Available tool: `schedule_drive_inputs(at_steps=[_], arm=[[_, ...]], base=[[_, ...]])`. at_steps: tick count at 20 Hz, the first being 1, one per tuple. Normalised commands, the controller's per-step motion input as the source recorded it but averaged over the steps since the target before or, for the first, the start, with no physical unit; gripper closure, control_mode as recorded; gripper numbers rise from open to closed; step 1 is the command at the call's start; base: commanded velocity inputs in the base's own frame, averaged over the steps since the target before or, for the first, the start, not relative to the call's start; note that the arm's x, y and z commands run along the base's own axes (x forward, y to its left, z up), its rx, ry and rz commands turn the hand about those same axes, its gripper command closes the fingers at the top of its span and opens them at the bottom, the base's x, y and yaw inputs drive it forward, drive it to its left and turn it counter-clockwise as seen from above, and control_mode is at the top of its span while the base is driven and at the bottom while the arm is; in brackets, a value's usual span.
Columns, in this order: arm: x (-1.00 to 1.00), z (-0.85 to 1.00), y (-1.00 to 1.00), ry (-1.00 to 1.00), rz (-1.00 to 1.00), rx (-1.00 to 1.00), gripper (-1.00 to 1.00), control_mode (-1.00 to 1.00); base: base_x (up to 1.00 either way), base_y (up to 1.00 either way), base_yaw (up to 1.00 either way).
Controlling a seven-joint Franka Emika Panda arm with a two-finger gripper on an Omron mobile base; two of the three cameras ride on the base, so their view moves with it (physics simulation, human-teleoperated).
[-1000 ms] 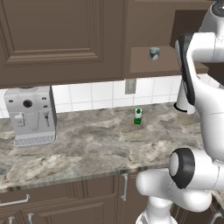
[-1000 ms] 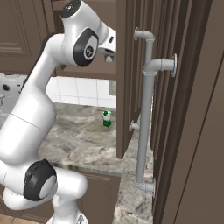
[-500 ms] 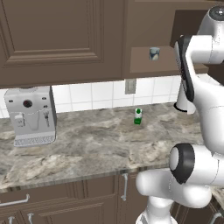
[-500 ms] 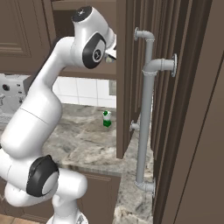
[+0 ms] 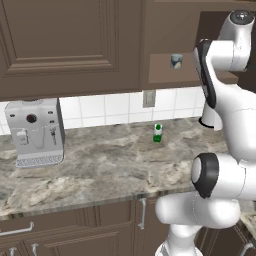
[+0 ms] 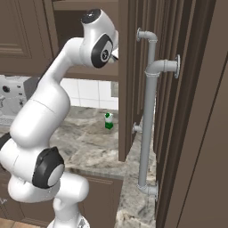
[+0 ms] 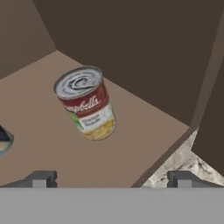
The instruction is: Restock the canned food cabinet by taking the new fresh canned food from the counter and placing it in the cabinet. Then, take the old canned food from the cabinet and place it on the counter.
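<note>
The old canned food [image 7: 86, 103], red, cream and yellow with a metal lid, stands on the brown shelf of the cabinet [image 7: 135, 131]. It is straight ahead of my gripper [image 7: 111, 179] and a short way beyond the fingertips [image 7: 41, 178]. The gripper is open and holds nothing. The new fresh canned food [image 5: 176, 61], squat and blue-grey, stands on the same cabinet shelf [image 5: 162, 72]. A sliver of it [image 7: 3, 140] shows at the left edge of the hand view. The counter [image 5: 110, 160] runs below, with its corner [image 7: 192, 164] past the shelf edge.
A green-and-white small bottle [image 5: 157, 133] stands on the counter near the tiled wall [image 6: 108, 120]. A grey coffee machine [image 5: 35, 131] sits at the counter's left. The open cabinet door with a metal pipe handle [image 6: 149, 111] stands close on the arm's right.
The arm's upper links have swung further toward the open cabinet. The gripper has stayed open, and the cans and the bottle have not moved.
</note>
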Motion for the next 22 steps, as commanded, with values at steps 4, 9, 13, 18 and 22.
schedule_drive_inputs(at_steps=[4,9,13,18,22], arm=[[0.47,-0.09,0.00,0.00,0.00,0.00,-1.00,-1.00],[0.44,-0.13,-0.12,0.00,0.00,0.00,-1.00,-1.00],[0.33,-0.05,-0.28,0.00,0.01,0.00,-1.00,-1.00],[0.06,-0.02,-0.44,0.00,0.00,0.00,-1.00,-1.00],[0.09,0.00,-0.09,0.00,0.00,0.00,-1.00,-1.00]], base=[[0.00,0.00,0.00],[0.00,0.00,0.00],[0.00,0.00,0.00],[0.00,0.00,0.00],[0.00,0.00,0.00]])
